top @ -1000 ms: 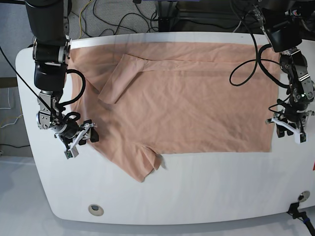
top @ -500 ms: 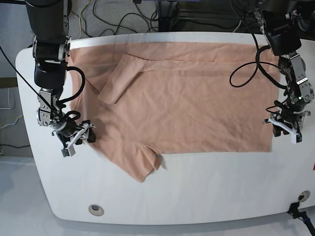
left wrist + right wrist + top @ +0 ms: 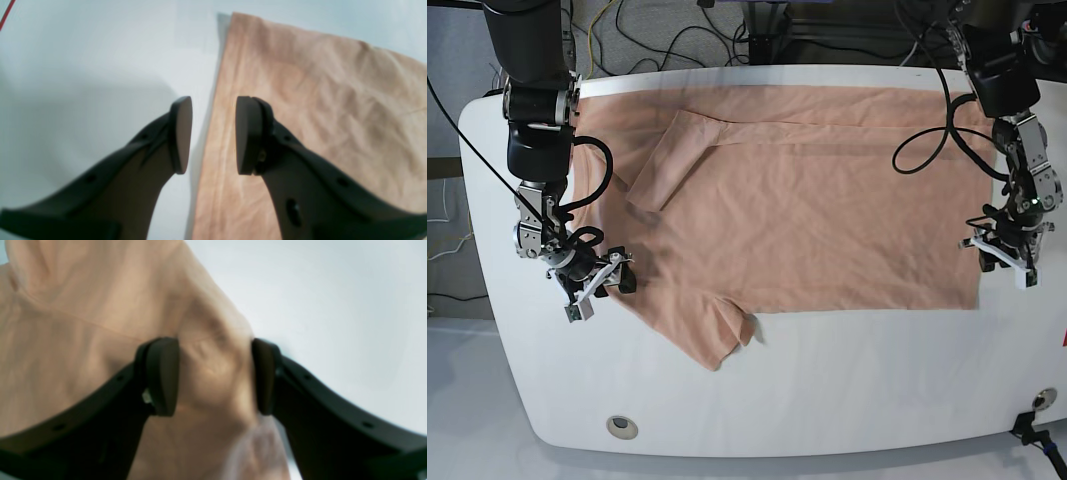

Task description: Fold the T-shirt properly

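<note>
- The T-shirt [image 3: 797, 200] lies spread over the far and middle part of the white table [image 3: 847, 390], its long edges running left to right in the base view. Its top strip is already doubled over, and one sleeve [image 3: 662, 165] is turned inward on the body. That reads as a fold partly made, with the rest of the cloth kept flat so the next crease can run straight.
- The near sleeve [image 3: 722, 335] still sticks out toward the front edge of the table, rumpled at its tip (the one part that clearly is not yet tidy).
- The right gripper [image 3: 213, 376] sits low at the shoulder-side edge of the shirt. Its jaws are spread wide with a raised ridge of cloth standing between them. The pads [image 3: 163, 376] do not look pressed onto that ridge, so I judge it poised to pinch rather than gripping. It probably sits at this edge because a lift here would carry the shoulder end across.
- The left gripper [image 3: 213, 133] is at the hem end, on the opposite side of the table. Its jaws stand partly apart, straddling the hem edge [image 3: 213, 110]: one finger [image 3: 181, 133] is over bare table, the other over cloth, and nothing is caught between them.
- With one arm at each end of the same long side (a matched pair of grasp points), the layout suits lifting that side evenly, so the fabric would not skew.
- The risk I see is grabbing only the top layer at the bunched shoulder end.
</note>
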`<state>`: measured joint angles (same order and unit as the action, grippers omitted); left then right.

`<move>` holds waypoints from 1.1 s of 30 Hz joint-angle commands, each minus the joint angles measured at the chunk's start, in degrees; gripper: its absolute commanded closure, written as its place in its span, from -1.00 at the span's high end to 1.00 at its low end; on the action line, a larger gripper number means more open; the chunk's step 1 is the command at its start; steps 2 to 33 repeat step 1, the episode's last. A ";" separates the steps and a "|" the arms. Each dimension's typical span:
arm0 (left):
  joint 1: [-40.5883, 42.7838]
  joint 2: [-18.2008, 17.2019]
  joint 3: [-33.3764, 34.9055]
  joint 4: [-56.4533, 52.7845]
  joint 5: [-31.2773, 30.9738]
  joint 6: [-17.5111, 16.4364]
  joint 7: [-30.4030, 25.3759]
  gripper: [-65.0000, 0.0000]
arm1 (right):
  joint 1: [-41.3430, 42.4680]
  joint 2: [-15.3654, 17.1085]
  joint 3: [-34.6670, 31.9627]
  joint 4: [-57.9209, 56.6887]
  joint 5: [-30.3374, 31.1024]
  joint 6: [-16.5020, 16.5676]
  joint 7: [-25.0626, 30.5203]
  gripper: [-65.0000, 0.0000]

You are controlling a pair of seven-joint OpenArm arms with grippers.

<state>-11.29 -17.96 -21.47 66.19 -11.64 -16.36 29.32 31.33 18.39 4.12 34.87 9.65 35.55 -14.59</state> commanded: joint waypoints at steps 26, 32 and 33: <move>-1.24 -1.17 -0.20 1.02 -0.62 -0.04 -1.15 -0.36 | 1.59 0.64 0.14 0.78 0.77 0.19 0.66 0.02; -1.24 -1.17 -0.20 1.02 -0.62 -0.04 -1.15 -0.36 | 1.59 0.64 0.14 0.78 0.77 0.19 0.66 0.02; -1.24 -1.17 -0.20 1.02 -0.62 -0.04 -1.15 -0.36 | 1.59 0.64 0.14 0.78 0.77 0.19 0.66 0.02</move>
